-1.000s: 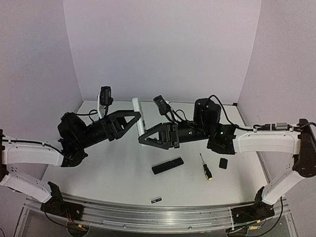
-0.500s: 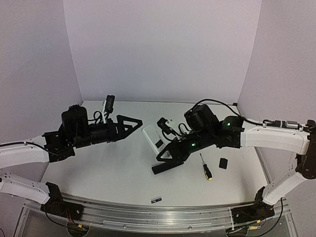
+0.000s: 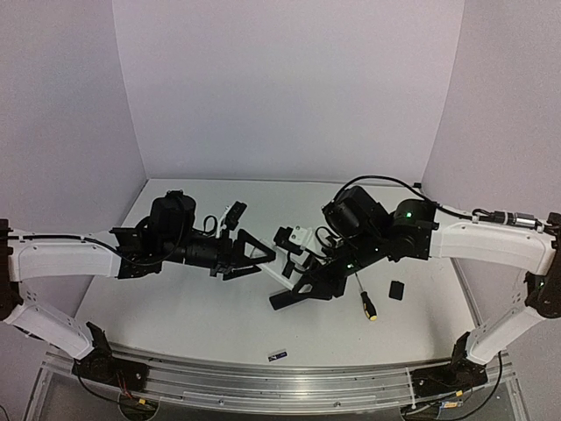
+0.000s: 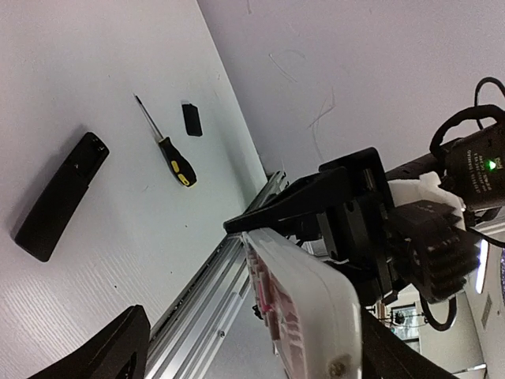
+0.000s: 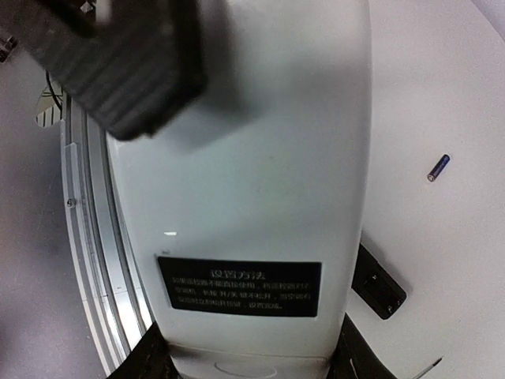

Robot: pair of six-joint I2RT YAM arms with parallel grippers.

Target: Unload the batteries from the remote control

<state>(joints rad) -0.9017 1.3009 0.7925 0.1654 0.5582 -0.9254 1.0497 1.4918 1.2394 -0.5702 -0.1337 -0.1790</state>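
partly done: one slim dark cylindrical battery (image 3: 278, 355) lies out on the white counter (image 3: 175, 316); right gripper (image 5: 251, 355) pinches the white plastic remote (image 5: 245, 158), left gripper (image 3: 259, 260) spread beside it; remaining cells not visible.

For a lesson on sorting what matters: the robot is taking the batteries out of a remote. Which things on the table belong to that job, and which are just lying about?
Part of the job:
white remote, held up off the table
loose battery, lying on the table

Just lying about:
black remote
screwdriver
small black cover
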